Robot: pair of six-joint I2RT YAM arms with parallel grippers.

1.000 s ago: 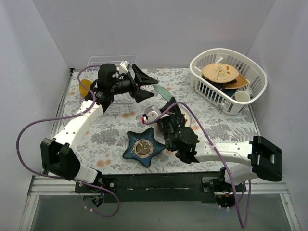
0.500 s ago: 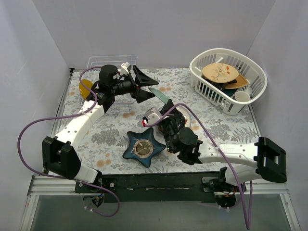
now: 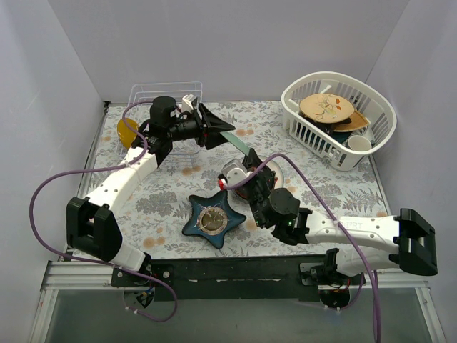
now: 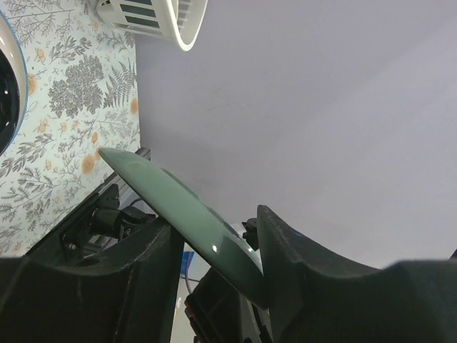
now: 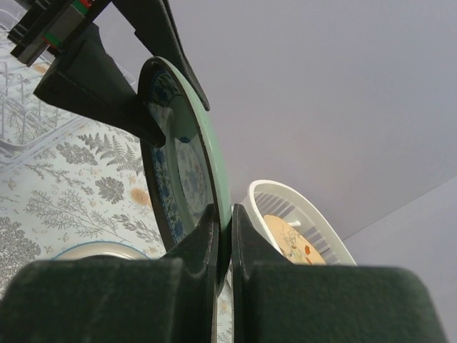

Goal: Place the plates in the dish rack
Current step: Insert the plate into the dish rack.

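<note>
A lab test booth. Plain pale walls (image 3: 235, 43) box in a floral-clothed table (image 3: 164, 196) with robot arms (image 3: 121, 179) bolted on.

blue star dish (image 3: 213, 219) on floral cloth (image 3: 164, 194); white basket (image 3: 314, 133) far right

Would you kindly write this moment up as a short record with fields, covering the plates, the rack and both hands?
held item: green plate, on edge in mid-air between the two arms
right hand: shut on the plate's near rim
left hand: fingers either side of the far rim; contact unclear
dish rack: back left, a yellow plate upright at its left end
elsewhere: a second plate lies flat on the table below the right hand
task state: green plate not yet in the rack
</note>
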